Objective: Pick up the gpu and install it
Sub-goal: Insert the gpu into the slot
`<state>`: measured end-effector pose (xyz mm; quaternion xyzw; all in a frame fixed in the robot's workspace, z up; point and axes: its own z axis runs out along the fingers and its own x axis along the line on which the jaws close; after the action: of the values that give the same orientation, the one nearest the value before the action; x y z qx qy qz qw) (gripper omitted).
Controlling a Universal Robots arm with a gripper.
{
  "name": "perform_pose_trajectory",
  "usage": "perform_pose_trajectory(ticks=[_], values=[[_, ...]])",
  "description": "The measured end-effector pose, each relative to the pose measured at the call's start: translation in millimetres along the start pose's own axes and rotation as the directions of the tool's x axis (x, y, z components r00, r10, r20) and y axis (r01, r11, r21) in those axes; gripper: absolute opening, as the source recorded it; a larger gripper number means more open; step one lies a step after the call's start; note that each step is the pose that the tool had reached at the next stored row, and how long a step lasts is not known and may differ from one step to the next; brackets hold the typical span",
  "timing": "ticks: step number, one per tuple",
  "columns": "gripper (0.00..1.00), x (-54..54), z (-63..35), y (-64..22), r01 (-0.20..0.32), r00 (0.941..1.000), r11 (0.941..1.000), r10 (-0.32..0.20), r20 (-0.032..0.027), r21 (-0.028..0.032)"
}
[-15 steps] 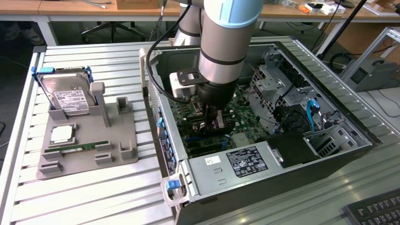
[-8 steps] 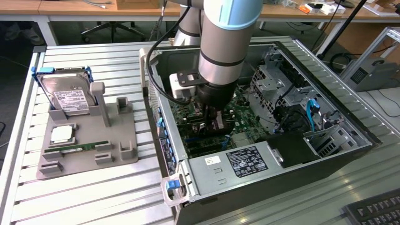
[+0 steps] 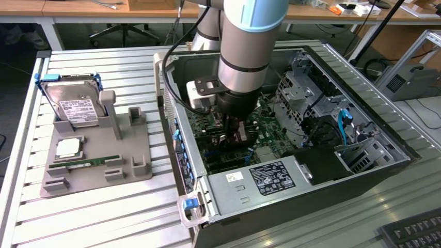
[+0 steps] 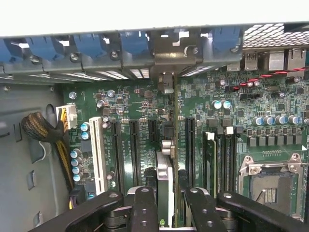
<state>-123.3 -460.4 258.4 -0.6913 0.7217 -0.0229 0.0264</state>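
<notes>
The computer case lies open on its side on the slatted metal table, and the arm reaches straight down into it. Inside, the green motherboard spreads wide, studded with small round capacitors, with long black slots running in parallel rows and one white slot beside them.

Here's the relation that matters: the card stands on edge directly under the gripper, its long axis running along the slots, toward the case's rear wall with its blue clips. It sits right over the line of a slot; whether its edge is seated in there, I can't tell. Its silver end bracket appears to point at the grey rear opening.

The gripper's black fingers are pinched on the card's thin body, one on each flat face. The card is thin, stiff and flat, a green board with a dark face and some shiny metal parts on it.

Off to the exterior view's left, a grey holder tray carries the boxy silver hard drive with blue handles, a square chip and a narrow green memory stick, all well apart from the gripper.
</notes>
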Motion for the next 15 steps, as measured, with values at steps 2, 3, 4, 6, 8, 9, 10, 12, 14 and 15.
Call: perform_pose_trajectory(ticks=[2,3,4,6,8,9,10,12,14,15], values=[[0.27,-1.9,0.0,0.1,0.002,1.0000,1.0000,-0.002,0.0001,0.0000],[0.27,-2.5,0.0,0.1,0.003,1.0000,1.0000,-0.003,0.0003,0.0000],[0.27,-2.6,0.0,0.0,0.005,1.0000,1.0000,-0.005,0.0003,0.0000],[0.27,-2.6,0.0,0.0,0.007,1.0000,1.0000,-0.007,0.0004,0.0000],[0.27,-2.6,0.0,0.1,0.009,1.0000,1.0000,-0.009,0.0006,-0.0001],[0.27,-2.6,0.1,0.1,0.010,0.9999,0.9999,-0.010,0.0007,-0.0001],[0.27,-2.6,0.0,0.1,0.010,0.9999,0.9999,-0.010,0.0007,-0.0001],[0.27,-2.6,0.0,0.1,0.010,0.9999,0.9999,-0.010,0.0007,-0.0001],[0.27,-2.6,0.0,0.1,0.010,0.9999,0.9999,-0.010,0.0006,-0.0001],[0.27,-2.6,0.0,0.1,0.010,0.9999,0.9999,-0.010,0.0006,-0.0001]])
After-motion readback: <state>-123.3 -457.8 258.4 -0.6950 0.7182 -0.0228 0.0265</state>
